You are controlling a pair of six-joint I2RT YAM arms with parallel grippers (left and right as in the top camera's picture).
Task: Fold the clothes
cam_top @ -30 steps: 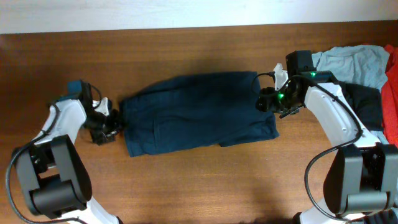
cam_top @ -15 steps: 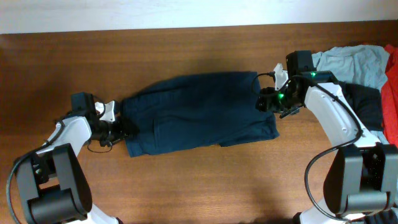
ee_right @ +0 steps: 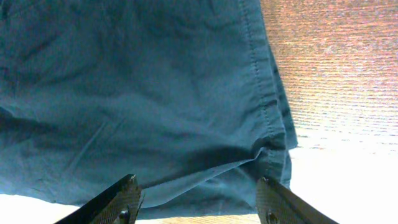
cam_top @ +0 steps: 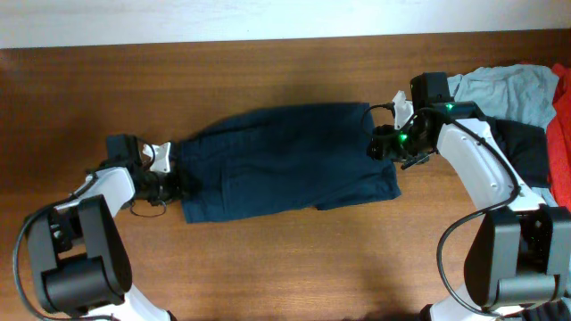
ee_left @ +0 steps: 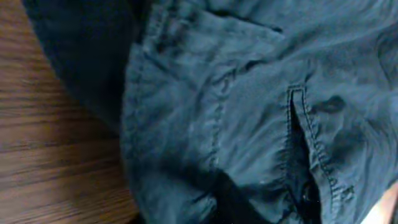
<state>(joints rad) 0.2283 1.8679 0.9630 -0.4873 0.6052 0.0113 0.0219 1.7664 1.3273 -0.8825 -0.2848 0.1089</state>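
The brown wooden table (cam_top: pixel 294 259) carries the navy shorts (cam_top: pixel 285 169), flat across the middle of the overhead frame. Over the last second the left gripper (cam_top: pixel 175 184) has slid in from the left onto their left edge. The right gripper (cam_top: pixel 382 146) has not moved from the right edge, below a pale blue shirt (cam_top: pixel 504 89) at upper right. In the left wrist view cloth and a pocket slit (ee_left: pixel 301 143) fill the frame, so I can't tell whether that gripper has clenched. In the right wrist view the fingers (ee_right: pixel 121 202) are spread wide at the bottom edge, grasping nothing. I judge another pickup is starting.
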